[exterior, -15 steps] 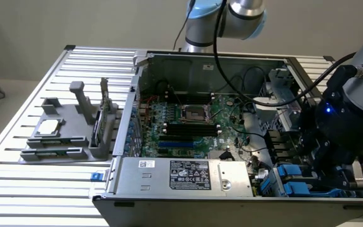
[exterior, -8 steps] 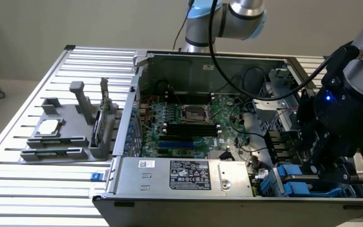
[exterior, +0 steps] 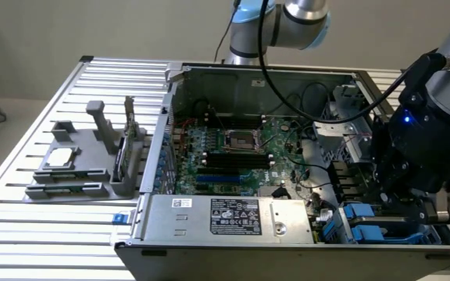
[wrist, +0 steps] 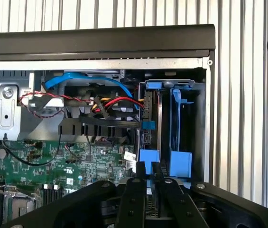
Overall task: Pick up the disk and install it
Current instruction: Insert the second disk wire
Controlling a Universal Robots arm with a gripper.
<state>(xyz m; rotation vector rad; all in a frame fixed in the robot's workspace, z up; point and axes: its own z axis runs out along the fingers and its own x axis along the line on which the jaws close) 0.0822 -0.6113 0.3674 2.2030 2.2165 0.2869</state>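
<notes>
Tool (wrist: 149,173) nipping disk (wrist: 153,137) edge — disk mostly hidden in bay.

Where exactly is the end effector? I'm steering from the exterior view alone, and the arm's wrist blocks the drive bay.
Observer: In the wrist view the end effector is at the disk, which stands on edge in the bay slot nearer the motherboard.
Operator: Is it gripping the disk?
Observer: The fingers stand close together on either side of its blue-railed end, so it looks gripped.
Operator: Anything beside it?
Observer: A second blue carrier fills the neighbouring slot, next to the case wall.
</notes>
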